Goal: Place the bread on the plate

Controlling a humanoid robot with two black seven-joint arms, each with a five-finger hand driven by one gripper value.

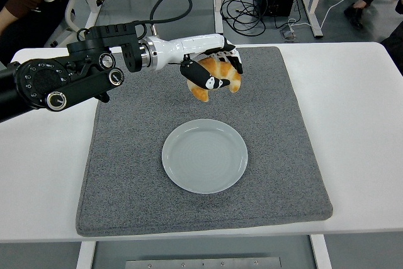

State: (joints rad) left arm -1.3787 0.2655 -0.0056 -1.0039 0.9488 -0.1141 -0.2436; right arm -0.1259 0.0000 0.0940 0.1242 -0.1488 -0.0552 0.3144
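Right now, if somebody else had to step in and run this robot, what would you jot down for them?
Left hand: shut on the bread, held in the air over the grey mat, beyond the plate.
Right hand: not in view.
Plate: bare, at the middle of the mat on the white table.
Done: bread picked up and brought over the mat.
Left: bring it nearer, over the plate, lower it, let go, pull the arm back.
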